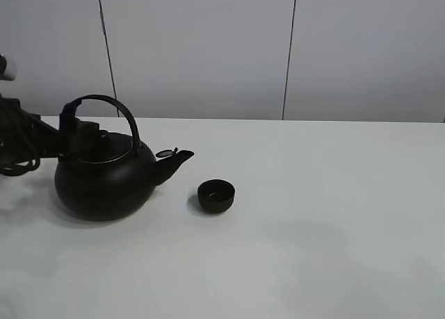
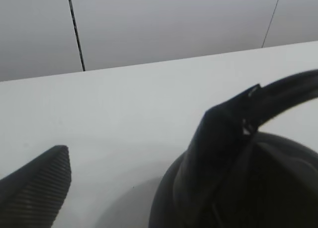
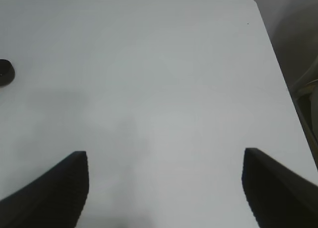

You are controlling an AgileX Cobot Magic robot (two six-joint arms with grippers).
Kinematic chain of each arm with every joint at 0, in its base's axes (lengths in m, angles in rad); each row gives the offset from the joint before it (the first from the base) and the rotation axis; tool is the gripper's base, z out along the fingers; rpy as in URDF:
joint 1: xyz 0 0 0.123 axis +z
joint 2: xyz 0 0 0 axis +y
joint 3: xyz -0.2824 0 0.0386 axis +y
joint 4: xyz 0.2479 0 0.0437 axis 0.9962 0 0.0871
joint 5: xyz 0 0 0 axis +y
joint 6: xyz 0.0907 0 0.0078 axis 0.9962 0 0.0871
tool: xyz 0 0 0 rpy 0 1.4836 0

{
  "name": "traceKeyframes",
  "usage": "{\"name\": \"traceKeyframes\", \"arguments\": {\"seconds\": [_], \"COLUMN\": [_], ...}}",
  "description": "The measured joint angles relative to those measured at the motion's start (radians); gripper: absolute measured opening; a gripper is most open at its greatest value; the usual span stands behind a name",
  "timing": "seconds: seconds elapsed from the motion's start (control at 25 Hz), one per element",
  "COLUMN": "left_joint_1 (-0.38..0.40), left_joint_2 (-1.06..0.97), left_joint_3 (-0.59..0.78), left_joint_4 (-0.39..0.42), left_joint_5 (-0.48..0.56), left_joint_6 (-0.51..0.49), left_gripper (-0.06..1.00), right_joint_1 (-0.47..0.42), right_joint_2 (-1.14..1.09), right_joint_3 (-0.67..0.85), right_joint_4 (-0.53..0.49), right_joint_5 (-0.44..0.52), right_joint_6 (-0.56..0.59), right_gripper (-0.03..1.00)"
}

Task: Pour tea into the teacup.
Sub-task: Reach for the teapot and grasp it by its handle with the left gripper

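The black kettle with an arched handle stands on the left of the white table, spout pointing right. The small black teacup stands just right of the spout, apart from it; it also shows at the edge of the right wrist view. No tea is visible. My left gripper is at the left end of the handle, open; in the left wrist view one finger lies against the handle and the other is far off. My right gripper is open and empty over bare table.
The white table stretches right of the cup. A grey panelled wall rises behind its far edge. Black arm cables hang at the far left. The table's rounded corner and side edge show in the right wrist view.
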Motion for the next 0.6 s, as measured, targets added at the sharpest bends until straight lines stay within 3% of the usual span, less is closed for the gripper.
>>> {"name": "traceKeyframes", "arguments": {"seconds": [0.28,0.6], "left_joint_1": [0.0,-0.001], "left_joint_2": [0.019,0.023], "left_joint_3": [-0.005,-0.005], "left_joint_4": [0.002,0.033], "left_joint_5": [-0.031,-0.048], "left_joint_6": [-0.01,-0.01], "left_gripper": [0.68,0.23], "right_joint_1": [0.0,0.0], "right_joint_2": [0.0,0.0], "right_joint_3": [0.0,0.0], "right_joint_4": [0.0,0.0], "right_joint_5": [0.0,0.0], "right_joint_6": [0.0,0.0], "right_gripper": [0.58,0.58]}}
